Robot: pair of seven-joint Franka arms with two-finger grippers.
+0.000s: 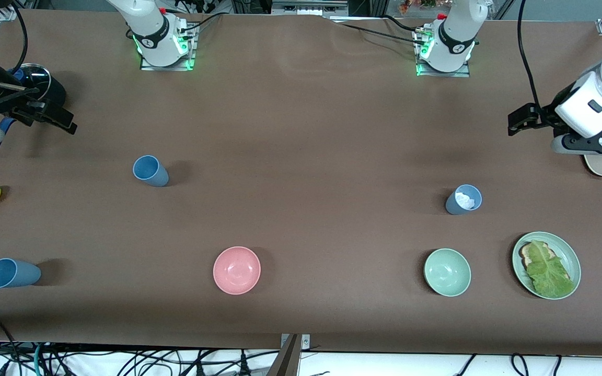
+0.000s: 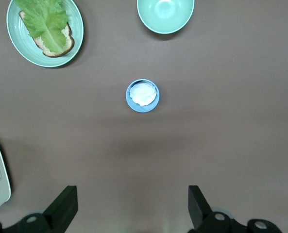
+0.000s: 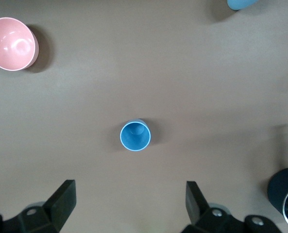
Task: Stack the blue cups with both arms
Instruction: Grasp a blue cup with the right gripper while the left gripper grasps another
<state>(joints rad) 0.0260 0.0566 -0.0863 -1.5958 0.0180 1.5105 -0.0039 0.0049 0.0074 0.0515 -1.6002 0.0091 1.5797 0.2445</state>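
Front view shows no stacking begun: left gripper (image 2: 129, 208) and right gripper (image 3: 129, 208) hover wide-jawed and empty over the counter (image 1: 301, 130), each near an upright blue cup (image 1: 463, 199) (image 1: 150, 171), seemingly needing descent first.

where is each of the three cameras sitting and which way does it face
Front view: high across the table, facing both arm bases; left gripper and right gripper hang open at the table's ends.
Left wrist view: on the left wrist, looking down on the greyer blue cup; its own fingertips show.
Right wrist view: on the right wrist, looking down on a brighter blue cup.
Shared: the greyer blue cup appears in the front view too.
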